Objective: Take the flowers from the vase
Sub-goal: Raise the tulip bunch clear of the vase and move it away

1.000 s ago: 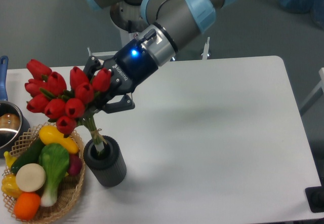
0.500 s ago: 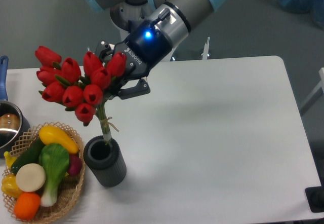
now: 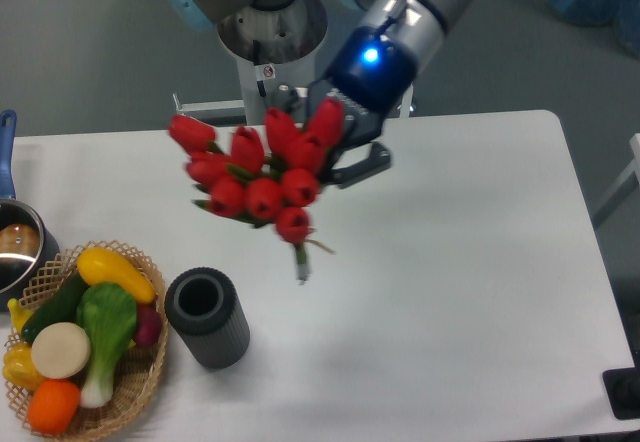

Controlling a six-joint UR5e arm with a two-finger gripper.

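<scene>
Flowers (image 3: 262, 173) clamped in jaws, clear of vase (image 3: 207, 318) | arm (image 3: 395, 22) | writing: none readable

One fixed camera is covering the scene; no second view is sharing it. It is sitting high in front of the table (image 3: 450, 292), looking down and back toward the arm's base (image 3: 272, 32). It is standing at middle range, taking in most of the tabletop. The left edge is cropping the pot (image 3: 15, 247) and the bottom edge is cutting the basket (image 3: 140, 382). The floor is showing beyond the far edge.
</scene>
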